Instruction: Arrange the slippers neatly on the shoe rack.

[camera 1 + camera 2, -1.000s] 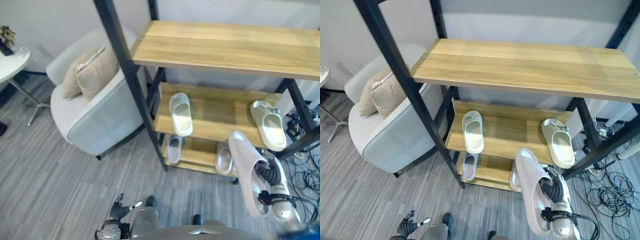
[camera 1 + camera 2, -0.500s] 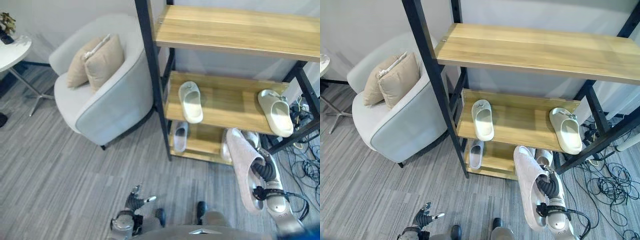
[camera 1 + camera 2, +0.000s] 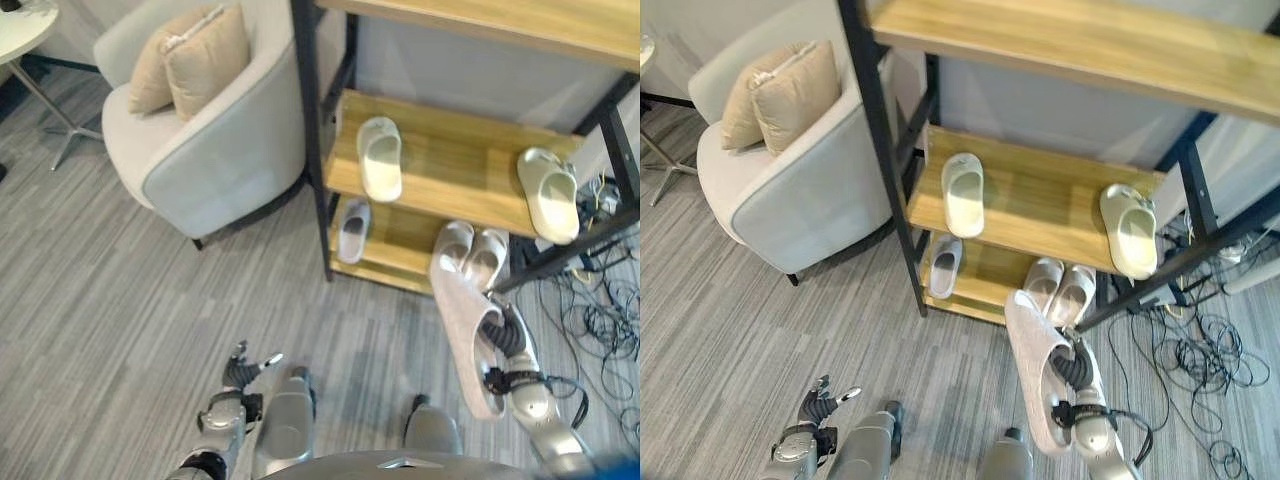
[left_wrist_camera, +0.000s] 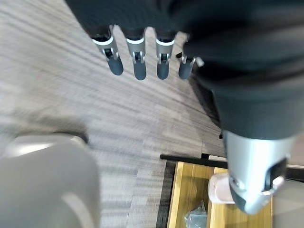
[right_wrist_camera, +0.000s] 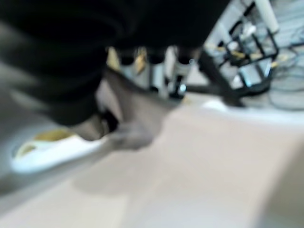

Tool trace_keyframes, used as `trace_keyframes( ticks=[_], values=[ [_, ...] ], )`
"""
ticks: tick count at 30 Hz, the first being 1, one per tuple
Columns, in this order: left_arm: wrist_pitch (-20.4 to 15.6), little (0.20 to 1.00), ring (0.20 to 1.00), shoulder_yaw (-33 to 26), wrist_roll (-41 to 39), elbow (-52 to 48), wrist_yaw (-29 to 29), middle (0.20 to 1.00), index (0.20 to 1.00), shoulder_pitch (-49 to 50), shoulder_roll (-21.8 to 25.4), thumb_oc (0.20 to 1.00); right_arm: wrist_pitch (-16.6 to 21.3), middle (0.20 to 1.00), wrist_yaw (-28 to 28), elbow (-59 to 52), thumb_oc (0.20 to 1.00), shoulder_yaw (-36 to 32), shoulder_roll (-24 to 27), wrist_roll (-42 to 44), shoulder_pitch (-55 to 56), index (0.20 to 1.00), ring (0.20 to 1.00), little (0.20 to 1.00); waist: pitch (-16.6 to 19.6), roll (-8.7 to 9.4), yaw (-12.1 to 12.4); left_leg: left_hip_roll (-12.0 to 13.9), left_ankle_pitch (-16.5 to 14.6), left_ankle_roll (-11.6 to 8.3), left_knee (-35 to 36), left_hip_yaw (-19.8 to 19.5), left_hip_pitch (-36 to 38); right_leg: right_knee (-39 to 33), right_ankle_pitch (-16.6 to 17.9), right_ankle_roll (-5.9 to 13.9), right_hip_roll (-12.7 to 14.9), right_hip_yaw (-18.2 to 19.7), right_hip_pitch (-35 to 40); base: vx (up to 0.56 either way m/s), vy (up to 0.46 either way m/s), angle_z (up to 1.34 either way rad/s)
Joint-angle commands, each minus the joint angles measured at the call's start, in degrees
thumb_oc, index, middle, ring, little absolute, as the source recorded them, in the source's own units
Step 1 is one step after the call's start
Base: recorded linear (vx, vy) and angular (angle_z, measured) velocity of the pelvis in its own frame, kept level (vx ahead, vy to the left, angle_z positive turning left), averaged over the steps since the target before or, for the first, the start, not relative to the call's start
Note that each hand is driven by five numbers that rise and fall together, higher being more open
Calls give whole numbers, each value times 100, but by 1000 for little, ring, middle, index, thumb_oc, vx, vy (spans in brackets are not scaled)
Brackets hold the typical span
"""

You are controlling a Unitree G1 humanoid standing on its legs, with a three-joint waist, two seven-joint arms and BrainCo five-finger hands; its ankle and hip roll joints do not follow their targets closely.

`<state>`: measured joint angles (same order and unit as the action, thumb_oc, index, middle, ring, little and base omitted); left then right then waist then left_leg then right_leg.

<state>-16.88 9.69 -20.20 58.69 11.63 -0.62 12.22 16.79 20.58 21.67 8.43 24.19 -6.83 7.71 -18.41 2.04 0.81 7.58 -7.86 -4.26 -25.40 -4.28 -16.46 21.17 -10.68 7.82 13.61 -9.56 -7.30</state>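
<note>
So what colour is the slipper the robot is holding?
Pale pink slipper, held in the right hand; clearest in the left eye view.

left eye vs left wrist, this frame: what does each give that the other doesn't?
Left eye adds: the grey armchair, two cream slippers on the middle shelf of the black-framed wooden shoe rack, and the right hand gripping a pale pink slipper in front of the lower shelf.
Left wrist adds: the left hand up close, fingers straight, holding nothing.
Shared: the left hand, the grey striped floor, part of the rack.

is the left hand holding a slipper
No, the left hand hangs open over the floor; the right hand grips the pink slipper.
</note>
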Motion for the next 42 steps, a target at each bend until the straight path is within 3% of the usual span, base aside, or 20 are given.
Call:
trace_keyframes(
  ticks=[1,4,5,7,8,9,12,17,22,28,36,42],
  values=[
    [-307,1000,1000,-103,-443,-410,98,1000,1000,-106,103,1000,387,200,74,-466,200,100,133,246,-148,200,200,200,31,331,69,-243,-385,278,-694,-133,-344,325,328,33,84,21,-226,-219,-135,-2],
    [-421,1000,1000,-99,-730,-629,156,1000,1000,-184,120,1000,429,200,129,-418,200,186,169,390,-303,200,200,200,-125,328,70,-245,-336,257,-798,-307,-632,644,203,-27,10,8,-566,-244,-148,8],
    [-552,1000,1000,-37,-1023,-1060,317,1000,1000,-418,228,1000,544,200,361,-415,200,203,258,607,-515,200,200,200,-281,339,31,-176,59,74,-706,-538,-1218,947,-30,-143,5,-226,-1141,-280,-213,18],
    [-604,1000,1000,-23,-1109,-1207,349,1000,1000,-514,272,1000,575,200,445,-430,200,188,273,640,-556,200,200,200,-266,344,-19,-81,121,37,-742,-528,-1397,1057,-128,-175,14,-342,-1310,-198,-203,61],
    [-684,1000,1000,-35,-1377,-1515,395,1000,1000,-691,301,1000,570,200,592,-526,200,177,392,622,-705,200,200,200,-376,284,-68,16,-46,-24,-1060,-531,-1735,1551,-433,-175,34,-373,-1730,-70,-126,97],
    [-683,1000,1000,-37,-1379,-1514,395,1000,1000,-697,300,1000,570,200,595,-522,200,178,393,621,-714,200,200,200,-365,282,-72,15,-66,-26,-1097,-535,-1771,1586,-454,-175,38,-369,-1765,-99,-59,80],
    [-799,1000,1000,-37,-1771,-1586,468,1000,1000,-1118,260,1000,575,200,794,-588,200,178,561,629,-1133,200,200,200,-447,216,-115,-75,-173,-34,-1713,-572,-2638,2441,-687,-283,131,-175,-2814,-131,33,12],
    [-828,1000,1000,-92,-1999,-1822,631,1000,1000,-1541,278,1000,589,200,1126,-348,200,158,678,670,-1833,200,200,200,-196,116,-140,-221,-368,63,-2670,-642,-4251,3478,-989,-448,239,272,-4522,-69,42,-6],
    [-894,1000,1000,-130,-2104,-2076,686,1000,1000,-1701,327,1000,621,200,1241,-287,200,194,807,657,-2262,200,200,200,-141,39,-166,-374,-444,89,-3178,-682,-5245,4096,-1139,-488,392,488,-5560,8,18,0],
    [-951,1000,1000,-183,-2326,-2164,802,1000,1000,-1785,210,1000,373,200,1509,-333,200,7,730,220,-2599,200,200,200,75,47,-234,-554,-896,163,-4327,-750,-6516,5468,-1597,-652,489,871,-7002,131,0,14],
    [-964,1000,1000,-87,-2321,-2432,944,1000,1000,-1845,280,1000,117,200,1746,-331,200,28,1060,-74,-3304,200,200,200,55,60,-194,-768,-1263,215,-5338,-679,-7341,6486,-1849,-663,593,1194,-7933,97,7,6],
    [-867,1000,1000,126,-2245,-2677,862,1000,1000,-1861,477,1000,-148,200,1808,-144,200,196,1559,-251,-4116,200,200,200,-348,113,-130,-803,-1520,236,-5835,-542,-7349,7045,-1980,-671,630,1485,-8110,50,21,3]
  ],
)
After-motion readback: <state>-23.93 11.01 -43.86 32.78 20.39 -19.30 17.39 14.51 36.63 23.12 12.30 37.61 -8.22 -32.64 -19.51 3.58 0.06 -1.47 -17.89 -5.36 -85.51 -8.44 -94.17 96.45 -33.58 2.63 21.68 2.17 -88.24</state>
